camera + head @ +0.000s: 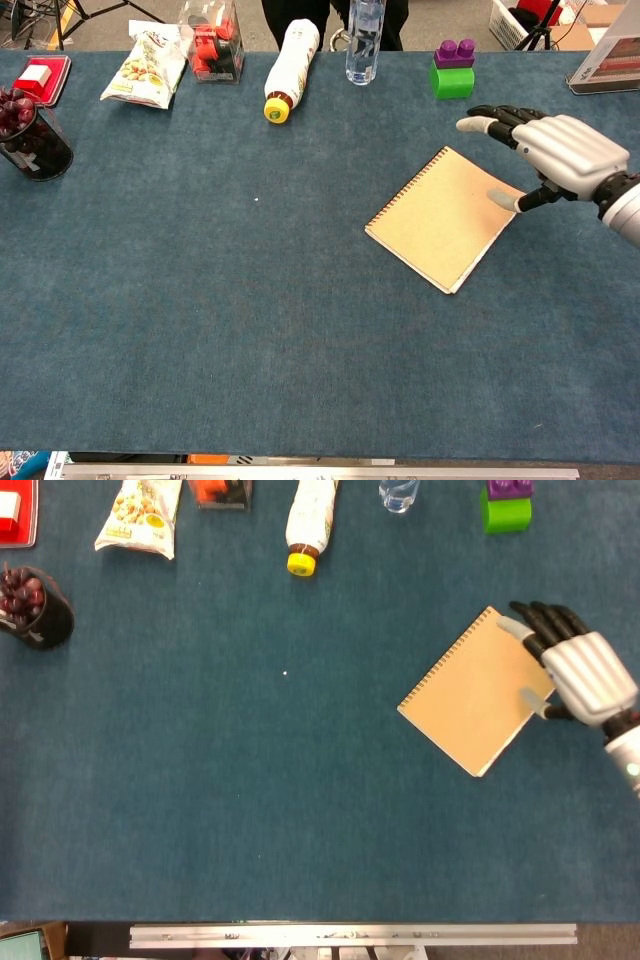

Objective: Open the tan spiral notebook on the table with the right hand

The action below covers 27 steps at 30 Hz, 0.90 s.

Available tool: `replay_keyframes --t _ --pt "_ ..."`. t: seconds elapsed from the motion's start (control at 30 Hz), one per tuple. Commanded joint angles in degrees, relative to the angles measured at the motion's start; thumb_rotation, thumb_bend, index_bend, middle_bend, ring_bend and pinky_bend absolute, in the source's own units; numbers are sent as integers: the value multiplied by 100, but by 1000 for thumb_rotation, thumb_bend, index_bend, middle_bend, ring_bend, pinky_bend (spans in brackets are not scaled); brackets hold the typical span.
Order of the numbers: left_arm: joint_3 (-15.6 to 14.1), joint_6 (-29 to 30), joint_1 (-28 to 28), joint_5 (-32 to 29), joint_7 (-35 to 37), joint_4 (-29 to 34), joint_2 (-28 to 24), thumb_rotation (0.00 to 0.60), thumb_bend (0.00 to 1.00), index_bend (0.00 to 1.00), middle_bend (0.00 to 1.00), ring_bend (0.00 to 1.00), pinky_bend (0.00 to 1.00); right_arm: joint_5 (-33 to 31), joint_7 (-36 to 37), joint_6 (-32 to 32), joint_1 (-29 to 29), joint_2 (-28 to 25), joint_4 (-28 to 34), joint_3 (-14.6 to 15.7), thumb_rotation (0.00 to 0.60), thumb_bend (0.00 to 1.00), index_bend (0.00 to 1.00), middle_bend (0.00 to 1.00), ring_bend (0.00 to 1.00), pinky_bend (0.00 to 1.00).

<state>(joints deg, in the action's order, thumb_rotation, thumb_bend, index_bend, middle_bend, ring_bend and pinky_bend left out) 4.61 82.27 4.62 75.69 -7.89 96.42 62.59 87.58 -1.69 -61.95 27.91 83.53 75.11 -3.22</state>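
Note:
The tan spiral notebook lies closed and flat on the blue table, its spiral along the upper-left edge. My right hand hovers over the notebook's right corner with fingers spread and nothing held. The thumb tip hangs just over the cover near its right edge; whether it touches cannot be told. My left hand is in neither view.
Along the far edge stand a green and purple block, a clear water bottle, a lying white bottle with a yellow cap, a snack bag and a red item in a clear box. A dark cup of grapes sits far left.

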Motion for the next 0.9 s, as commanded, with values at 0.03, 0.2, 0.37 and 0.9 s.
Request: replay_keyframes --t 0.03,0.2,0.37,0.9 --pt "0 -12 6 -10 -6 -1 5 600 241 475 303 246 375 194 38 184 256 210 -372 35 600 562 126 80 0 103" --pt "2 -29 11 -28 -9 -16 4 600 241 475 303 246 375 290 135 433 524 354 -684 57 600 749 126 100 0 103" --pt "5 -51 18 -51 -6 -26 8 600 241 475 303 246 375 339 107 459 662 548 -994 62 600 825 126 125 1 103" --pt "16 -100 29 -109 36 -40 -7 600 241 475 303 246 375 419 574 653 924 1106 -1652 257 600 1000 146 143 12 103"
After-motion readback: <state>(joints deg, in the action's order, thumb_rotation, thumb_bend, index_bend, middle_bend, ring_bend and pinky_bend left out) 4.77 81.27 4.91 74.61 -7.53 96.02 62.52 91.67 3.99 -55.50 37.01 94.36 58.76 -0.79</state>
